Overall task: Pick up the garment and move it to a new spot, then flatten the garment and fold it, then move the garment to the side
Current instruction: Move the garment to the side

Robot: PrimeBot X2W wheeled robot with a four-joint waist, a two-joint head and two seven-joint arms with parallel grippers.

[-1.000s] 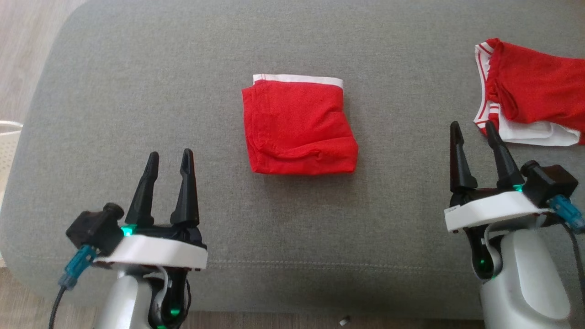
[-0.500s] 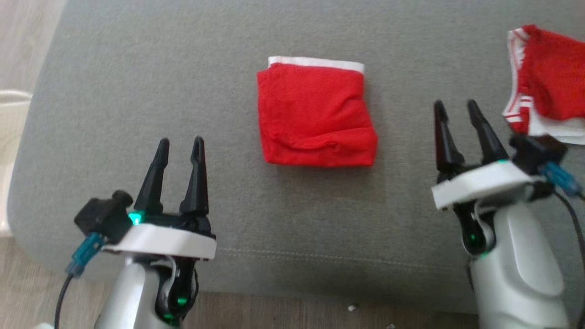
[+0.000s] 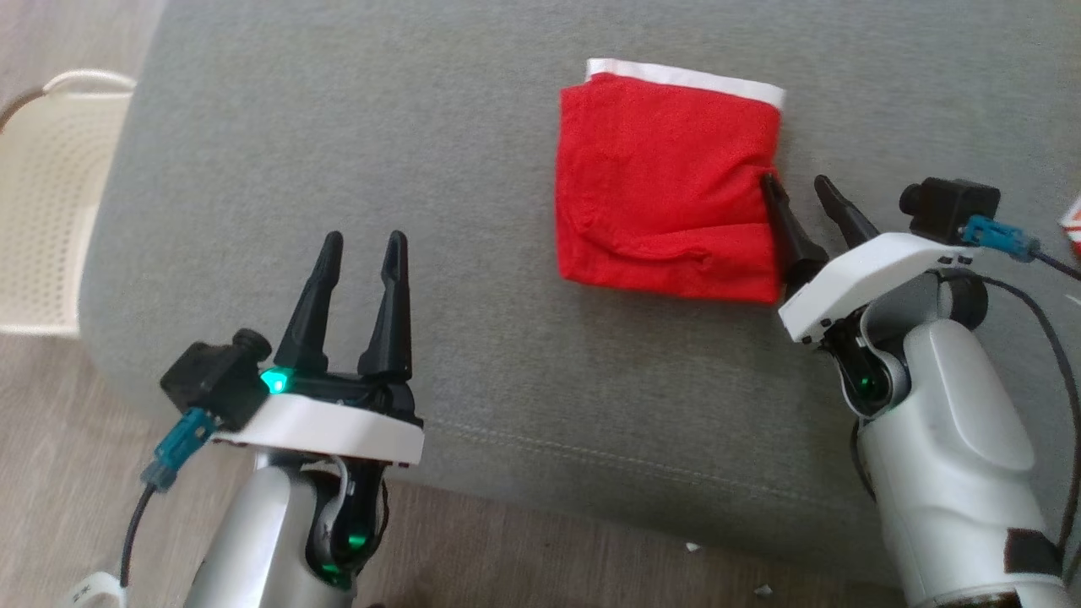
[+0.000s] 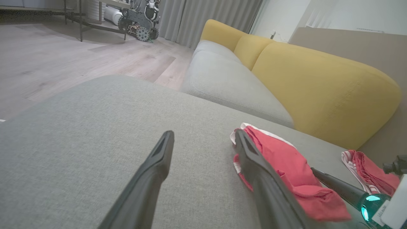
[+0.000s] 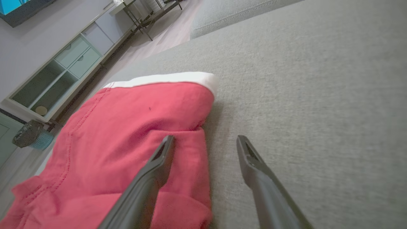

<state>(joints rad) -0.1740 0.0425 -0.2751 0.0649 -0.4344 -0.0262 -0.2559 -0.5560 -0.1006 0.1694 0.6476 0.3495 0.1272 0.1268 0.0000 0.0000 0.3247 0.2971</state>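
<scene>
Right gripper point(image 3: 794, 178) has closed in on the folded red garment point(image 3: 663, 181) since a second ago: it was well apart off the garment's right side and is now at its right edge. The head camera has swung too, so the whole scene sits shifted. The garment lies flat in a rough square on the grey cushion point(image 3: 473, 143), white waistband along its far edge, just ahead and left of the right gripper's tips. That gripper's jaws stand wide apart and hold nothing. Its left finger is over the cloth near the right edge and its right finger over bare cushion just beside it, so the edge falls between the two. Whether the left finger touches the cloth cannot be told. Left gripper point(image 3: 365, 238) has its jaws equally wide and empty over bare cushion, with the garment well off ahead and to its right. A second red-and-white garment point(image 4: 372, 171) lies crumpled past the right gripper's right side, near the yellow sofa back point(image 4: 318, 86). A white perforated basket point(image 3: 51, 203) stands on the wooden floor point(image 3: 76, 473), off left of the left gripper.
</scene>
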